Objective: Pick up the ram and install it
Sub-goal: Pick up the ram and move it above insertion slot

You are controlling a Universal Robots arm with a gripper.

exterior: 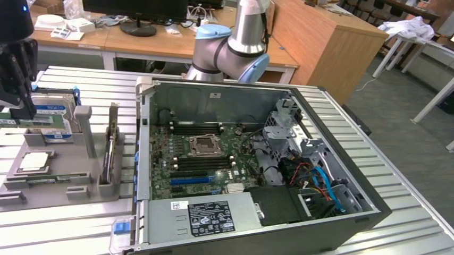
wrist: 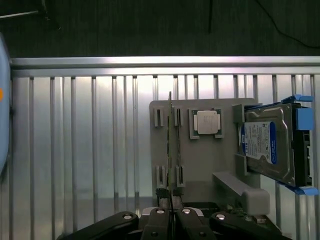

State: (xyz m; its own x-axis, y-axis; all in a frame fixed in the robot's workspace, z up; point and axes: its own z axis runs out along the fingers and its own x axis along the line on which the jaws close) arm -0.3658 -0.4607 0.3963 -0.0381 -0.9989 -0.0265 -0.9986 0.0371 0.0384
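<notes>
The ram (exterior: 42, 122) is a thin green stick, held level under my gripper (exterior: 20, 114) at the exterior view's left, just above the grey holder (exterior: 64, 191). The wrist view shows the ram (wrist: 170, 150) edge-on as a thin line over the holder's slotted posts. My gripper (wrist: 171, 200) is shut on its near part. The open computer case (exterior: 333, 175) lies to the exterior view's right. Its motherboard has dark memory slots (exterior: 195, 128) on either side of the processor socket (exterior: 201, 143).
On the holder lie a square silver processor (wrist: 207, 122) and a blue-labelled hard drive (wrist: 265, 145) standing in its bracket. The arm's base (exterior: 234, 48) rises behind the case. The slatted metal table (wrist: 90, 150) stretches around the holder. Desks stand behind.
</notes>
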